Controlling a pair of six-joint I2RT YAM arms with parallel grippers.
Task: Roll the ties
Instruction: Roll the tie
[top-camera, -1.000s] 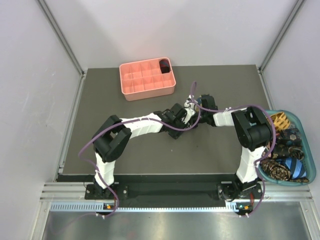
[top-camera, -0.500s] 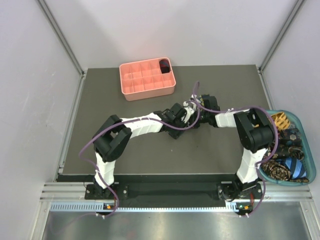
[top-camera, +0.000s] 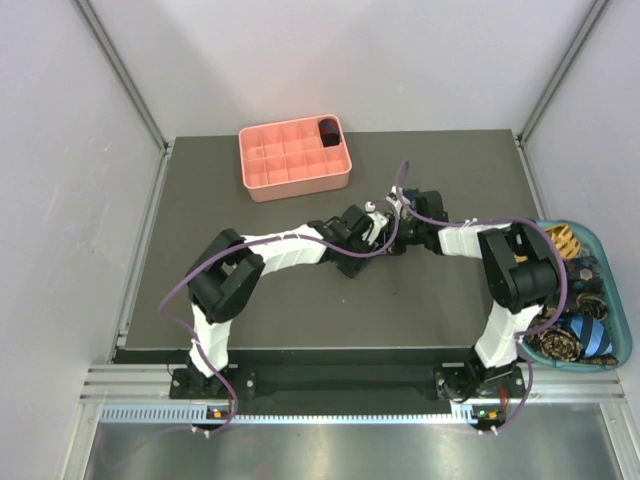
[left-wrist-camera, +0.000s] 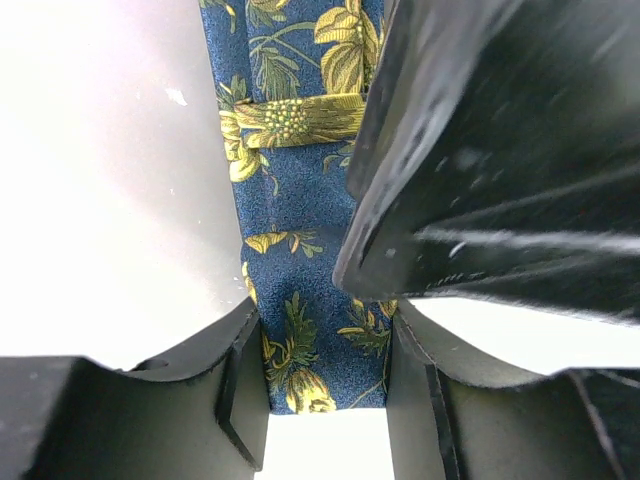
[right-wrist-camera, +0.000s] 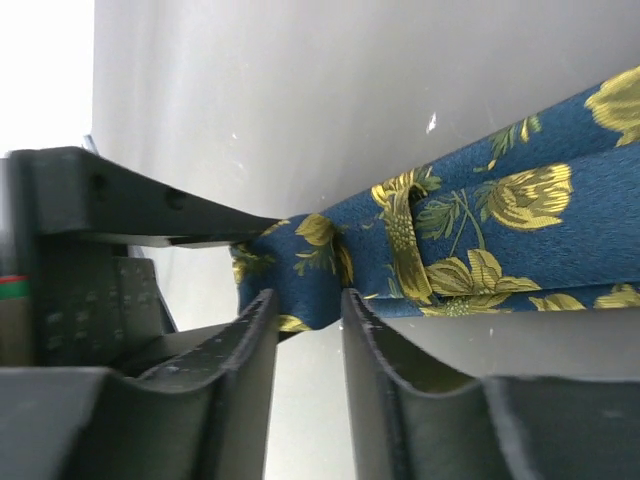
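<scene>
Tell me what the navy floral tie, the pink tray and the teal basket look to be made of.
The navy tie looks like woven fabric, likely silk or a silky synthetic: fine weave, soft sheen on the yellow flowers. The pink tray is likely moulded plastic: uniform matte colour, thin straight dividers. The teal basket is probably plastic too: smooth, evenly coloured rim.

The table (top-camera: 200, 210) is a dark grey matte slab that fills the floor of a white-walled booth, with a metal rail along its near edge. A salmon-pink grid tray (top-camera: 296, 187) sits flat on it at the far side, a little left of centre. Near the middle, a navy tie (left-wrist-camera: 300, 200) with yellow flowers is held between gripper fingers. A teal basket (top-camera: 618, 300) sits at the near right edge, just beyond the dark slab; what it rests on cannot be told.
</scene>
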